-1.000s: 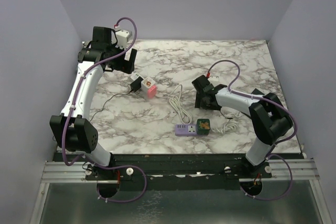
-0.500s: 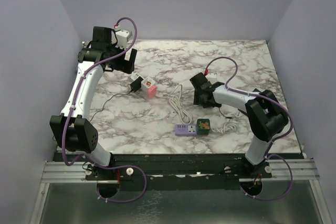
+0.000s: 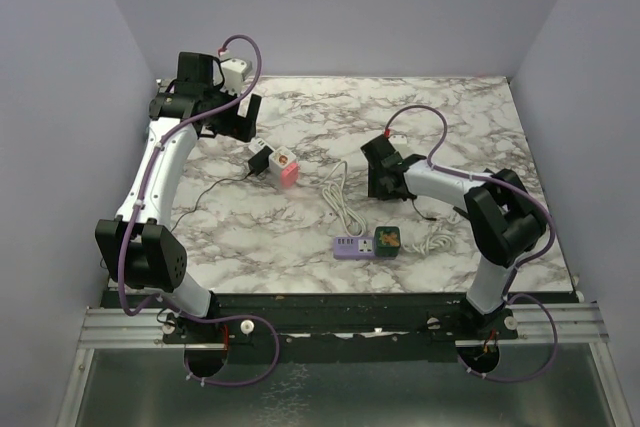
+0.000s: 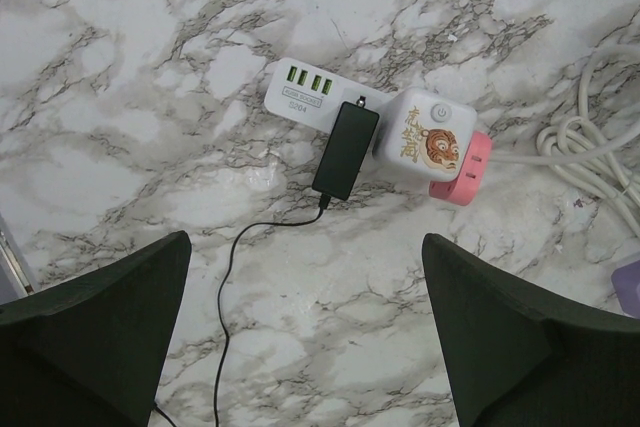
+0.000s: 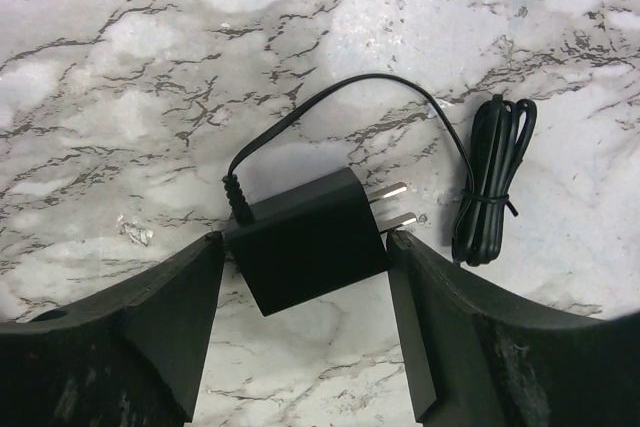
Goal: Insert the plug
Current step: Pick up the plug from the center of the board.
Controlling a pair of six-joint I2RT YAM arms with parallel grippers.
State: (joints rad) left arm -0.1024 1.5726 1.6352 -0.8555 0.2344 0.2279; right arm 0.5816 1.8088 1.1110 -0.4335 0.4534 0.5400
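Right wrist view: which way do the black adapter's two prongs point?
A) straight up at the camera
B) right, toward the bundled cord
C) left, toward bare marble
B: the black adapter lies flat, and its prongs stick out rightward toward the bundled cord.

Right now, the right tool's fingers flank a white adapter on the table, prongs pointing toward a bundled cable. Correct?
No: the adapter is black, not white, as the right wrist view shows. The right tool flanks it, prongs toward the bundled cable.
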